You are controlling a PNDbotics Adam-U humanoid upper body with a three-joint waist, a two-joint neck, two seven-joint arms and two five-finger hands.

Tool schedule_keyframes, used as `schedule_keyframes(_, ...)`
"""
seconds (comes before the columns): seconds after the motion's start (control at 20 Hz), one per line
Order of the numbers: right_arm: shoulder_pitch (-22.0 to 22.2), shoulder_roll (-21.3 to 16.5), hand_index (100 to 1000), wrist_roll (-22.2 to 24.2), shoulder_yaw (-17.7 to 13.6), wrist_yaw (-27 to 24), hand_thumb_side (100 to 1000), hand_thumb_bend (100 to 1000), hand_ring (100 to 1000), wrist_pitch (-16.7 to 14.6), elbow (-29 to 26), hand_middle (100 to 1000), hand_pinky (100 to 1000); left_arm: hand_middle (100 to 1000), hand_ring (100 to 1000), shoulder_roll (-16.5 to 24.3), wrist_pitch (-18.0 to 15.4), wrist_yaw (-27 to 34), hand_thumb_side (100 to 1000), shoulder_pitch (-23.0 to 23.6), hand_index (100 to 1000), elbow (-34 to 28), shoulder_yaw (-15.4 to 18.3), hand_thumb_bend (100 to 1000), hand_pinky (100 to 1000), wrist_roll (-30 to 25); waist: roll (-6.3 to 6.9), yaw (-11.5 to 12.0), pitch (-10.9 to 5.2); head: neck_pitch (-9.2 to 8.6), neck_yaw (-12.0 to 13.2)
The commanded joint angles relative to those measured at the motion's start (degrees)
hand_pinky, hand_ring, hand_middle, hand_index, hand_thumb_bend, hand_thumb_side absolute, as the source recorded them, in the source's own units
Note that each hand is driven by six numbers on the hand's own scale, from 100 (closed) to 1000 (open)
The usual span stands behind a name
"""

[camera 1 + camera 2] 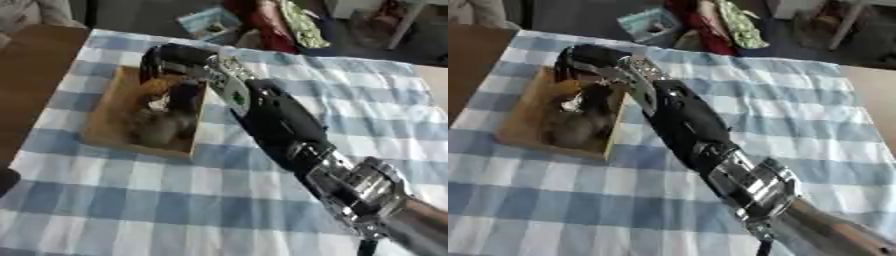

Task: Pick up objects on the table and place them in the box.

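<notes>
A shallow wooden box stands on the blue and white checked cloth at the left. My right arm crosses the table from the lower right, and my right hand hangs over the box's far end, reaching down into it. Inside the box lie an orange-brown thing, a small pale thing and a brown-grey heap; the blur hides what they are. Whether the hand holds any of them does not show. A dark shape at the left edge may be my left hand.
The checked cloth stretches to the right of the arm with nothing on it. Bare brown table shows left of the cloth. Beyond the far edge lie a bluish bin and red and green fabric.
</notes>
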Motion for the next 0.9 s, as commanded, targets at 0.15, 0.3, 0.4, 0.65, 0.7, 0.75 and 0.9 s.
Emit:
schedule_keyframes(0.15, -1.00, -0.34, 775, 0.39, 0.00, 1.39, 586, 391, 747, -0.49, 0.16, 726, 659, 510, 530, 0.38, -0.09, 0.32, 324, -0.69, 671, -1.14, 0.05, 838, 528, 0.05, 0.46, -0.10, -0.91, -0.68, -0.01)
schedule_keyframes(0.3, -1.06, -0.58, 823, 0.70, -0.27, 1.15, 616, 449, 828, -0.74, 0.11, 817, 741, 510, 530, 0.39, -0.10, 0.29, 324, -0.68, 671, -1.10, 0.09, 839, 528, 0.10, 0.45, -0.20, -0.93, -0.76, 0.10)
schedule_keyframes(0.4, -1.22, -1.00, 856, 0.42, -0.62, 0.24, 628, 462, 882, -0.55, -0.23, 877, 797, 510, 530, 0.40, -0.08, 0.27, 324, -0.63, 671, -1.05, 0.13, 840, 528, 0.15, 0.43, -0.29, -0.97, -0.77, 0.25)
schedule_keyframes(0.65, -2.08, -3.32, 850, -0.44, -0.90, -4.82, 610, 437, 868, 0.54, -3.18, 856, 786, 509, 530, 0.58, -0.06, 0.14, 324, -0.55, 670, -0.90, 0.27, 840, 528, 0.30, 0.40, -1.08, -1.11, -0.79, 0.69)
schedule_keyframes(0.7, -2.23, -3.96, 848, -0.33, -0.83, -6.31, 604, 430, 862, 0.73, -4.04, 850, 780, 509, 530, 0.64, -0.05, 0.11, 325, -0.51, 670, -0.86, 0.31, 841, 528, 0.33, 0.43, -1.41, -1.18, -0.81, 0.80)
schedule_keyframes(0.75, -2.31, -4.56, 846, -0.08, -0.71, -7.83, 595, 417, 851, 0.95, -4.88, 840, 769, 509, 530, 0.70, -0.04, 0.07, 325, -0.44, 670, -0.81, 0.35, 842, 528, 0.37, 0.48, -1.73, -1.26, -0.81, 0.93)
schedule_keyframes(0.9, -2.24, -6.93, 840, 0.77, -0.11, -13.98, 596, 343, 824, 1.71, -8.33, 821, 747, 509, 529, 0.94, 0.03, -0.06, 324, -0.07, 670, -0.54, 0.54, 842, 527, 0.56, 0.82, -3.25, -1.58, -0.66, 1.53)
